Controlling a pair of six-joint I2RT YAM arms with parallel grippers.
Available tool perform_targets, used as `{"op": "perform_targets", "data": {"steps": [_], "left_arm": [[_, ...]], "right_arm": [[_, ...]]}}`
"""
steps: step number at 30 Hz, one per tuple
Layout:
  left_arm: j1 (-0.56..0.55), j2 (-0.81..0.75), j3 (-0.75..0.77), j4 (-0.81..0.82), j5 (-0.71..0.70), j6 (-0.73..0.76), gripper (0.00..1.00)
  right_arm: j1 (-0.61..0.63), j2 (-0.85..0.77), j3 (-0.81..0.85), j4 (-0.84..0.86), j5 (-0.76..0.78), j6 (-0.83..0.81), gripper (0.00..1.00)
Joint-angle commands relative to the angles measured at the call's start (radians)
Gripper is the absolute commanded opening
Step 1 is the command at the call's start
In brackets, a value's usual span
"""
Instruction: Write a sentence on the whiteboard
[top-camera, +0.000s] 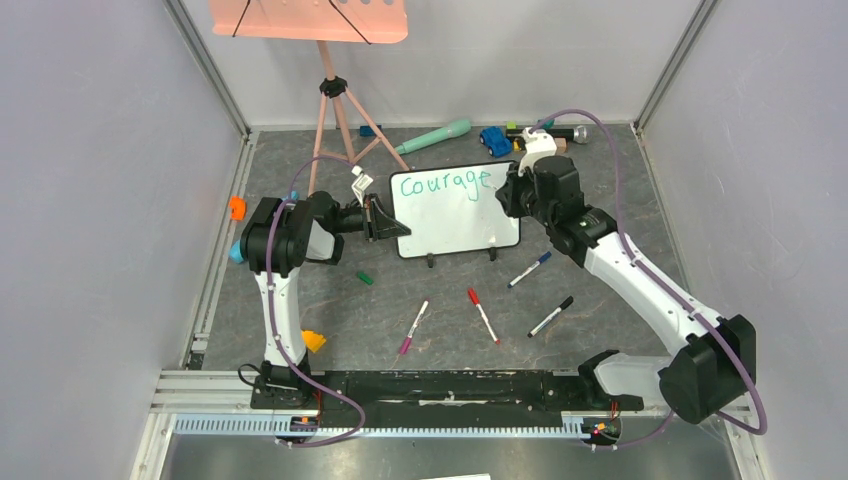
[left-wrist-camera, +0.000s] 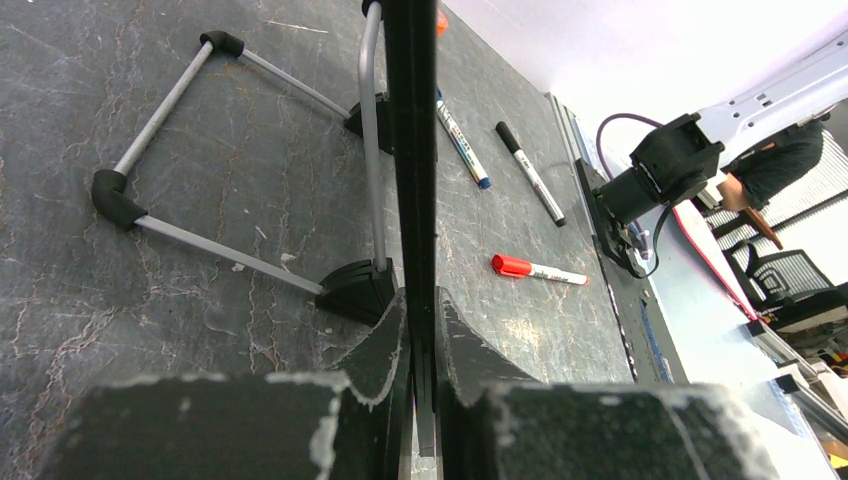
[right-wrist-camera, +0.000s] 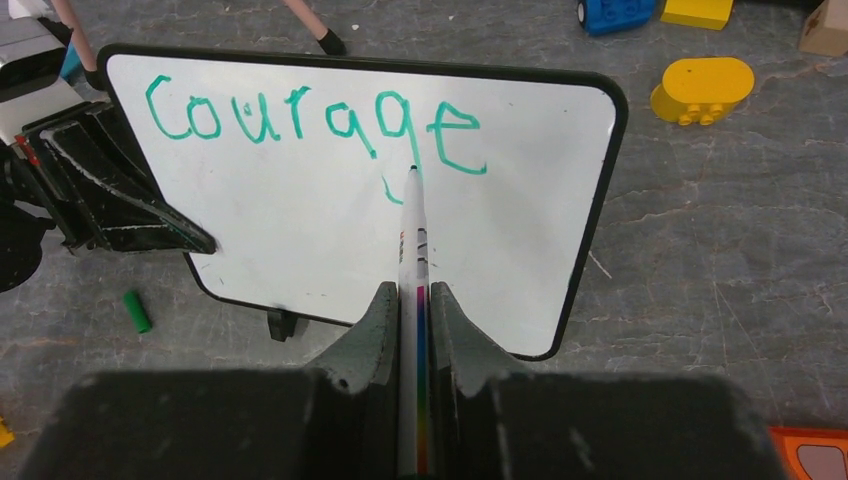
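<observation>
Left claw (top-camera: 385, 218) is clamping the whiteboard (top-camera: 455, 215) by its left edge while right claw (right-wrist-camera: 415, 295) is pinching a marker (right-wrist-camera: 412, 240), its tip held clear of the board.

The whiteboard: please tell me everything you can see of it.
The whiteboard is small, glossy white, rectangular, with a thin dark rim and rounded corners. It stands on two black feet on the table. Teal "Courage" runs along its top. The left tool clamps its left edge; the marker in the right tool is not touching it.
</observation>
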Motion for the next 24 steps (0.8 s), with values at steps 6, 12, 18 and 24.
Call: {"op": "perform_targets", "data": {"steps": [6, 12, 18, 24], "left_arm": [[0.008, 0.004, -0.029, 0.096, -0.016, 0.080, 0.02], [0.014, 0.002, -0.039, 0.097, -0.025, 0.089, 0.02], [0.029, -0.006, -0.049, 0.096, -0.040, 0.088, 0.02], [0.040, -0.002, -0.049, 0.096, -0.055, 0.075, 0.02]], "right_arm": [[0.053, 0.000, 0.023, -0.015, 0.024, -0.018, 0.00], [0.136, 0.025, 0.039, -0.027, 0.075, -0.027, 0.00], [0.225, 0.086, 0.078, -0.022, 0.109, -0.015, 0.00], [0.304, 0.181, 0.162, -0.021, 0.132, -0.021, 0.00]]}}
